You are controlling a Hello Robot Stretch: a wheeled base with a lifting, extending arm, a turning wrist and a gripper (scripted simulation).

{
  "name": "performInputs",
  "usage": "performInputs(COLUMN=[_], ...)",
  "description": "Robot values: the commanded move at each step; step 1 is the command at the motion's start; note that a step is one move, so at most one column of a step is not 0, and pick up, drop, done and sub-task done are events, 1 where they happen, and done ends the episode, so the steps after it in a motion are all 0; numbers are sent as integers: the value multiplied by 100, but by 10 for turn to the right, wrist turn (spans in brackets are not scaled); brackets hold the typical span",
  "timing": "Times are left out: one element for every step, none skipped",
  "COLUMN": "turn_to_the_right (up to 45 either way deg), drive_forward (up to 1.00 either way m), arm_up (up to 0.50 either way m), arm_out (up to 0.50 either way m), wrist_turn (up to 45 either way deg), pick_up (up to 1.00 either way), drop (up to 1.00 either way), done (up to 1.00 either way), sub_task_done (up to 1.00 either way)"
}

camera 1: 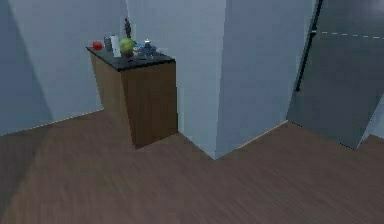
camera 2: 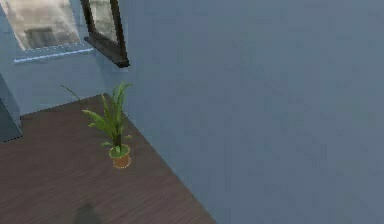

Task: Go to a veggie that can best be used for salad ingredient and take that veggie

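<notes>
A brown wooden counter [camera 1: 150, 100] with a dark top stands against the blue wall at the forward view's upper left. On its top sit a round green thing [camera 1: 127, 45], a small red thing [camera 1: 97, 45] at the left end, and a bluish thing [camera 1: 147, 48] to the right. A thin dark upright item [camera 1: 126, 27] rises behind the green one. The small things are too small to name surely.
A blue wall corner [camera 1: 215, 80] juts out right of the counter. A tall dark grey appliance [camera 1: 345, 70] fills the forward view's right. In the arm side view, a potted plant [camera 2: 113, 125] stands on the wood floor by a blue wall, under a dark-framed window [camera 2: 105, 30].
</notes>
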Motion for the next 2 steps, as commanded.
performInputs(turn_to_the_right=[-120,0], drive_forward=[0,40], arm_up=[0,0], arm_out=[0,0], wrist_turn=[0,0], pick_up=[0,0], drop=[0,0], done=[0,0], sub_task_done=[0,0])
